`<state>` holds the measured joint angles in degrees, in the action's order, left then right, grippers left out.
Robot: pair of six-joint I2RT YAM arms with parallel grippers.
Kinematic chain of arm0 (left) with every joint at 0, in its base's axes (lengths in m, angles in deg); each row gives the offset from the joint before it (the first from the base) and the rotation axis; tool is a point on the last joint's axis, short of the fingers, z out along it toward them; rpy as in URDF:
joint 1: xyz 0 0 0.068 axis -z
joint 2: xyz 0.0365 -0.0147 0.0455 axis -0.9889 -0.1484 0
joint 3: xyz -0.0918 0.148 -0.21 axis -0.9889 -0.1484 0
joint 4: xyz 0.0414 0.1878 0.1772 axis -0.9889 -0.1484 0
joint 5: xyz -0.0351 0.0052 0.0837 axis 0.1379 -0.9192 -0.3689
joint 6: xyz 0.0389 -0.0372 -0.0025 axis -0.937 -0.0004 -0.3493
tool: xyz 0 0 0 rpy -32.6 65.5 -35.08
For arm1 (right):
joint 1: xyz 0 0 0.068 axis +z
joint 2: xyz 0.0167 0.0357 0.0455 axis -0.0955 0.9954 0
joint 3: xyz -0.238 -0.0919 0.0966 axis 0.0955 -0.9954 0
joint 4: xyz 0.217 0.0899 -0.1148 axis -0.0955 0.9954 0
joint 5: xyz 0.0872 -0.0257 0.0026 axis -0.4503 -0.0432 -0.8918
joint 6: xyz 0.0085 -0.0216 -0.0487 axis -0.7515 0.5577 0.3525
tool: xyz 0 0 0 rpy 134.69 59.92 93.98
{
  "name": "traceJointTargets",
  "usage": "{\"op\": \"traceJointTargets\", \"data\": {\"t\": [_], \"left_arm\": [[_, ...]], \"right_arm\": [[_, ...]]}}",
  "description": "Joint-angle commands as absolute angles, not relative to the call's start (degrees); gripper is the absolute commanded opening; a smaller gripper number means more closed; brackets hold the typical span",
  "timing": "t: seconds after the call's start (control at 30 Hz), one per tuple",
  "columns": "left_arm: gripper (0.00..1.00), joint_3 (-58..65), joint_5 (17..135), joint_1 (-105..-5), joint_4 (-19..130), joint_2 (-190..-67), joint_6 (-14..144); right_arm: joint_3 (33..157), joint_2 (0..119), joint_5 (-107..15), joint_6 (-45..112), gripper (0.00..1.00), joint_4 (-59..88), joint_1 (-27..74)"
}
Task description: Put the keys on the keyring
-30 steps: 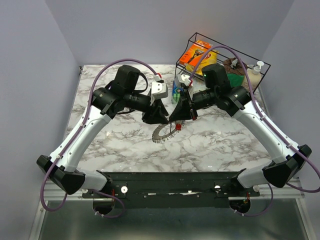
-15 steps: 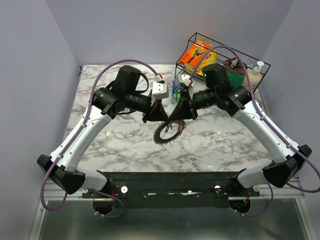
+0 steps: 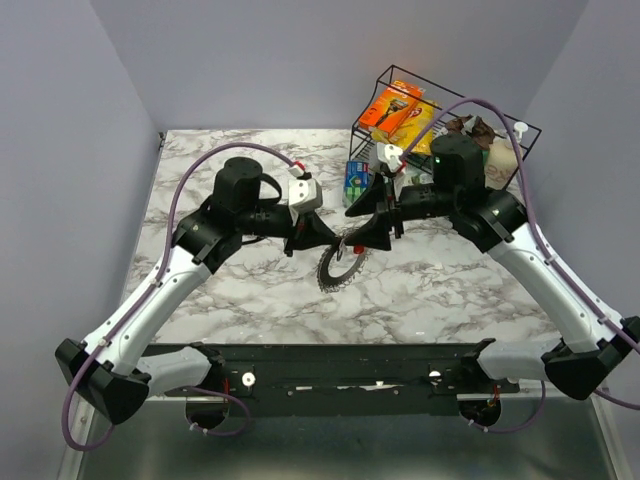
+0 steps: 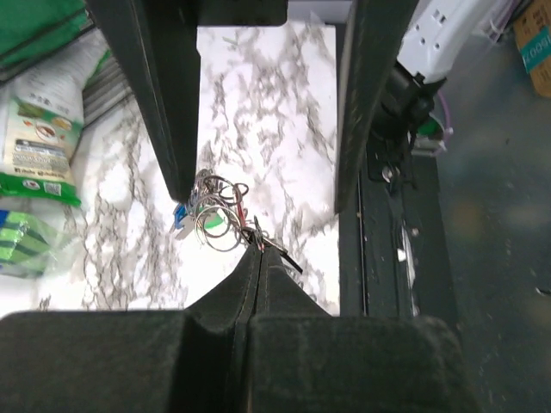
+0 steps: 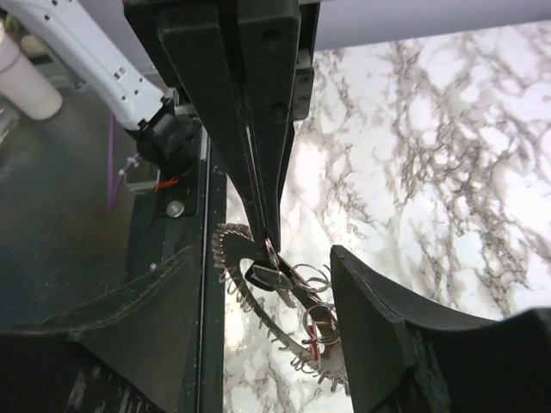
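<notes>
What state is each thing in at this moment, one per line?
left hand: shut on the keyring
right hand: open, fingers either side of the keyring
keyring: gripped at its edge, over the table
keys: strung on it, fanned outward
basket: upright, holding packets

Marble table (image 3: 450, 290) — far right, a wire basket (image 3: 386, 72) holding an orange package (image 3: 398, 105).
</notes>
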<state>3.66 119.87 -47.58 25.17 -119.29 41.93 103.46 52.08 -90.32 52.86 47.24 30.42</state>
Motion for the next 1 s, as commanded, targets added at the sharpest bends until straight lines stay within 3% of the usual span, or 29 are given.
{"op": "traceJointTargets", "data": {"t": [0.0, 0.17, 0.33, 0.4, 0.57, 0.8, 0.97], "left_arm": [[0.00, -2.98, 118.20, -47.28, 47.00, -114.14, 50.82], [0.00, -9.40, 118.02, -47.28, 61.86, -111.33, 58.37], [0.00, -11.08, 120.22, -47.28, 69.51, -110.88, 62.34], [0.00, -10.73, 121.10, -47.28, 69.87, -111.06, 62.60], [0.00, -10.12, 122.07, -47.28, 69.61, -110.80, 62.95], [0.00, -9.85, 122.24, -47.28, 68.47, -110.27, 62.34], [0.00, -9.41, 122.15, -47.28, 67.59, -109.92, 61.55]], "right_arm": [[100.78, 48.15, -86.02, 47.85, 0.70, 39.79, 30.47], [99.28, 46.57, -88.82, 46.79, 0.66, 37.50, 30.47], [99.01, 47.18, -91.64, 46.70, 0.51, 37.06, 30.47], [99.01, 47.44, -92.08, 46.88, 0.43, 37.06, 30.47], [98.22, 47.10, -90.77, 47.67, 0.35, 37.15, 30.47], [97.78, 46.56, -88.83, 48.63, 0.07, 37.59, 30.47], [97.96, 46.48, -87.25, 50.04, 0.01, 39.70, 30.47]]}}
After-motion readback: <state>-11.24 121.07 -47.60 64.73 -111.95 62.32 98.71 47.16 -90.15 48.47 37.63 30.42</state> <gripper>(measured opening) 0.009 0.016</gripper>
